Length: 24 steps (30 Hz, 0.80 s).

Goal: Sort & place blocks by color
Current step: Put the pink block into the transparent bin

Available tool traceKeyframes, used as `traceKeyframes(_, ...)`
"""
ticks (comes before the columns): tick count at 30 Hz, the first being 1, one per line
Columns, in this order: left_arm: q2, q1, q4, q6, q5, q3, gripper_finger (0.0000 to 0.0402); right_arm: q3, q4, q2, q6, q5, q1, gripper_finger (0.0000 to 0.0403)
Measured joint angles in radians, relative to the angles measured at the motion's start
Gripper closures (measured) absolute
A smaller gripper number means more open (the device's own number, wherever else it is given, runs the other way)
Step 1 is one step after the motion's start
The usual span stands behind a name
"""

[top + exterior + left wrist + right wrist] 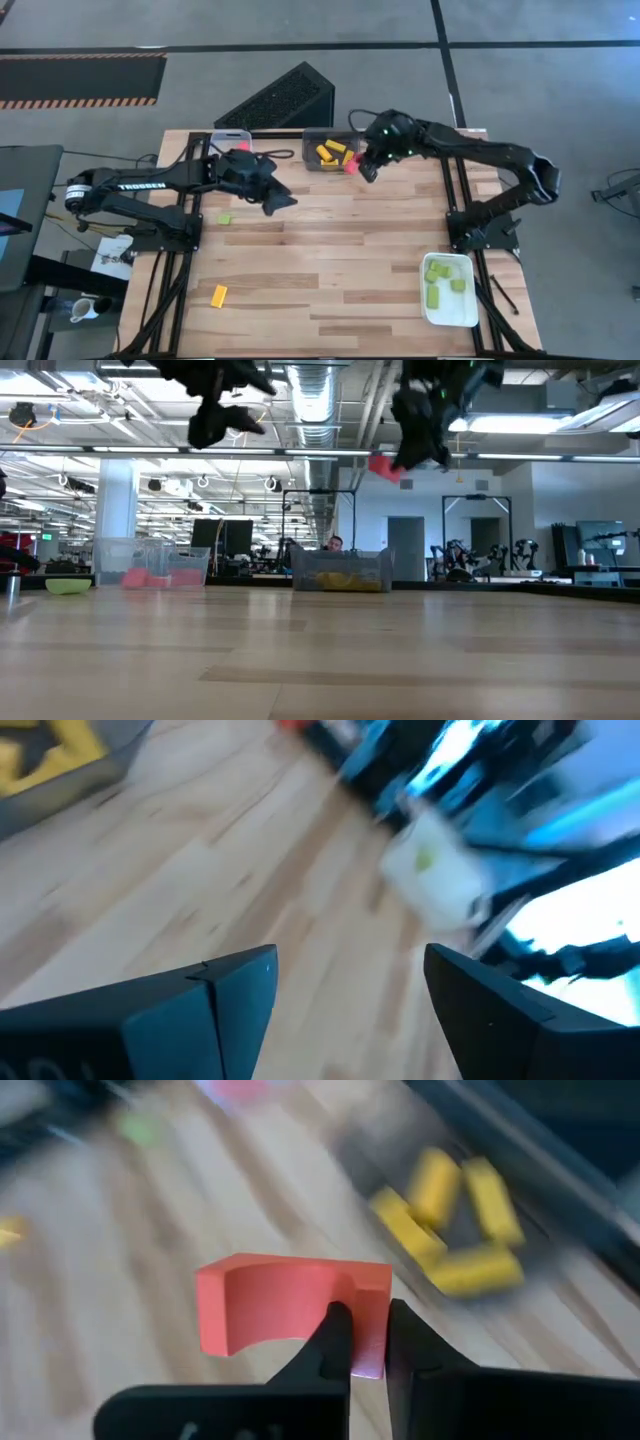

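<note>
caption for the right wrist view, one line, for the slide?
Right hand shut on a red block, held above the wooden table, with yellow blocks in the dark grey tray beyond.

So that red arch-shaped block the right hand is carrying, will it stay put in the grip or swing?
The red arch-shaped block looks rigid and probably light, hanging tilted in the low view. The right hand pinches it only at one end, so it might pivot. Set on its flat face, it should sit rather than roll.
</note>
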Motion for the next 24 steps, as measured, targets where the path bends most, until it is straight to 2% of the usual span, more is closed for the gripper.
traceKeyframes(5,0.0,0.029,0.203,-0.145,0.045,-0.057,0.0168,0.0,0.181,-0.023,0.032,0.0,0.125,0.0371)
traceKeyframes(11,0.0,0.053,0.353,-0.323,0.08,-0.102,0.0168,0.0,0.273,0.02,0.099,0.0,0.195,0.0374)
traceKeyframes(18,0.037,0.05,0.35,-0.416,0.063,-0.103,0.0165,0.0,0.346,0.105,0.148,0.0,0.239,0.0374)
traceKeyframes(24,0.116,0.049,0.346,-0.441,0.081,-0.103,0.013,0.032,0.361,0.179,0.153,0.0,0.273,0.0371)
